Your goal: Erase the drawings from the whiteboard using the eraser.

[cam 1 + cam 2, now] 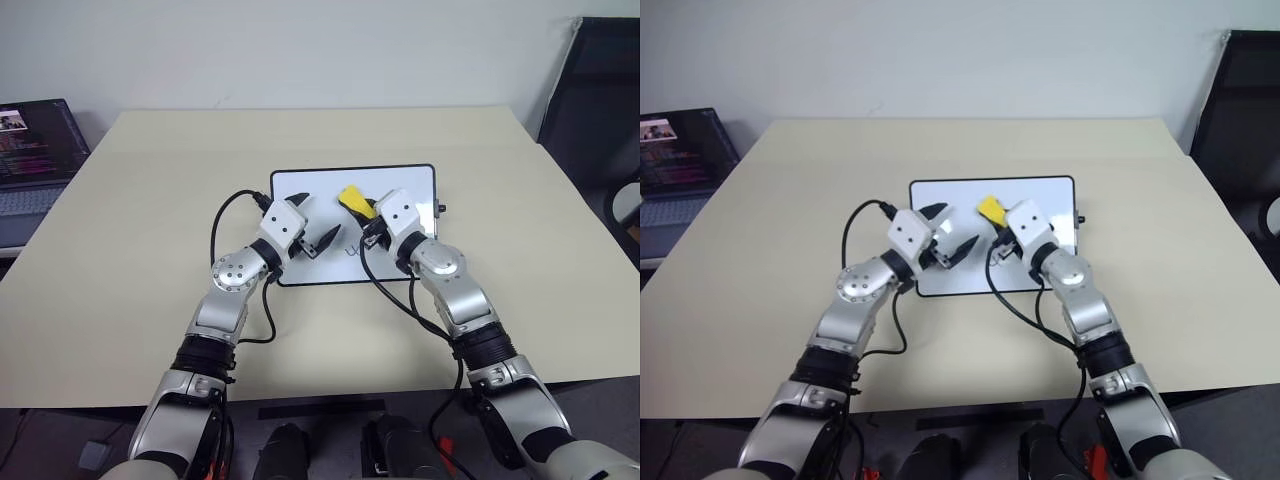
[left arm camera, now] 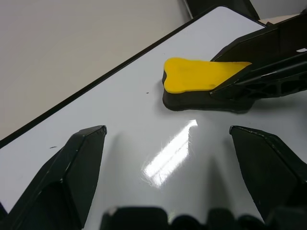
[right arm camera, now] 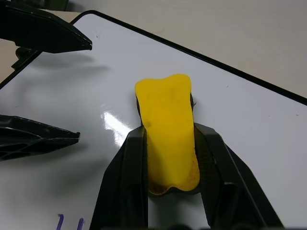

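Observation:
The whiteboard (image 1: 320,185) lies flat in the middle of the table, white with a thin black frame. My right gripper (image 3: 169,134) is shut on the yellow eraser (image 3: 165,115), whose dark base (image 2: 201,101) sits low at the board's surface near its far middle. Left of it, my left gripper (image 1: 315,217) hovers over the board, open, with nothing between its fingers (image 2: 81,158). Thin dark strokes of the drawings (image 3: 67,223) show on the board near my right wrist, and a small scribble (image 1: 350,250) sits by the near edge. The rest is hidden by my arms.
The beige table (image 1: 150,250) has free room on all sides of the board. An open laptop (image 1: 30,150) stands off its left edge. A black chair (image 1: 600,100) is at the far right. Black cables (image 1: 225,215) loop from both wrists.

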You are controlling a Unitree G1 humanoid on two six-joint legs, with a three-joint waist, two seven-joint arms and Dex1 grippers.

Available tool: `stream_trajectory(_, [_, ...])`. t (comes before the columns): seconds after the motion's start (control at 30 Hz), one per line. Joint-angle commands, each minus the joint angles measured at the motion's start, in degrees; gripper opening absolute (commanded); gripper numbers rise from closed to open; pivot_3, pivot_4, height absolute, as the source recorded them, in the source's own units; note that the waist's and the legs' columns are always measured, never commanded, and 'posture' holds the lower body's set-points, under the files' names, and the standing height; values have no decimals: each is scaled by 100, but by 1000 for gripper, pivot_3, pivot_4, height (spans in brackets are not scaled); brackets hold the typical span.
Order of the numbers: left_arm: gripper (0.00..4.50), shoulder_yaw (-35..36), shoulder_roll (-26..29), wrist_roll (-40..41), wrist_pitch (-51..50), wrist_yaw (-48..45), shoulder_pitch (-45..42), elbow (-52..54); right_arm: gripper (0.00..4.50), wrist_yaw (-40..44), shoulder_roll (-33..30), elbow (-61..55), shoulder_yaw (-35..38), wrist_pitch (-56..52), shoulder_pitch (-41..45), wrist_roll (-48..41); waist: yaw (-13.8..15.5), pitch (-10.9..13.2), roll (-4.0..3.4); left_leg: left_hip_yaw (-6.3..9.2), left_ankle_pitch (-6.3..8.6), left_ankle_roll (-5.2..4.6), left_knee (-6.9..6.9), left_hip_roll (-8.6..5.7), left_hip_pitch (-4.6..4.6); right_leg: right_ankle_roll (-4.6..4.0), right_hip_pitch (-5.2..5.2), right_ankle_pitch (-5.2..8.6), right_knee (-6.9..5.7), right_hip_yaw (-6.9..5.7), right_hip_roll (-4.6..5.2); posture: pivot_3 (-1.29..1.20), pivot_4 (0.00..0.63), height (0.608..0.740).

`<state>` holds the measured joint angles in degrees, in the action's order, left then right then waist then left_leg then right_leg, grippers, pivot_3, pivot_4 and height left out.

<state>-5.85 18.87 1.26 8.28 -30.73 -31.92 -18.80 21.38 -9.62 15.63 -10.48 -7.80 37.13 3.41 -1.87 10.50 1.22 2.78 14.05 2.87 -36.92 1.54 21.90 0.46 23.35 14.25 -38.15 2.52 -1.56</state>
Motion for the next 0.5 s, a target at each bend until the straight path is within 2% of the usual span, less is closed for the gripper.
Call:
stream_trajectory(0.03, [4500,79,4,14,119,8,-99,109,1014,-46,-261,6,94,-372,-152,162,7,0,0,0,0,0,0,0,0,0,-1,0,0,0,0,0,150,740])
stream_trajectory(0.5, [4500,32,-78,-4,156,-9,-132,39,1014,-51,-923,-395,219,-606,-620,132,60,-2,4,5,-2,-3,-4,-10,0,6,-11,-3,8,-2,10,0,150,740])
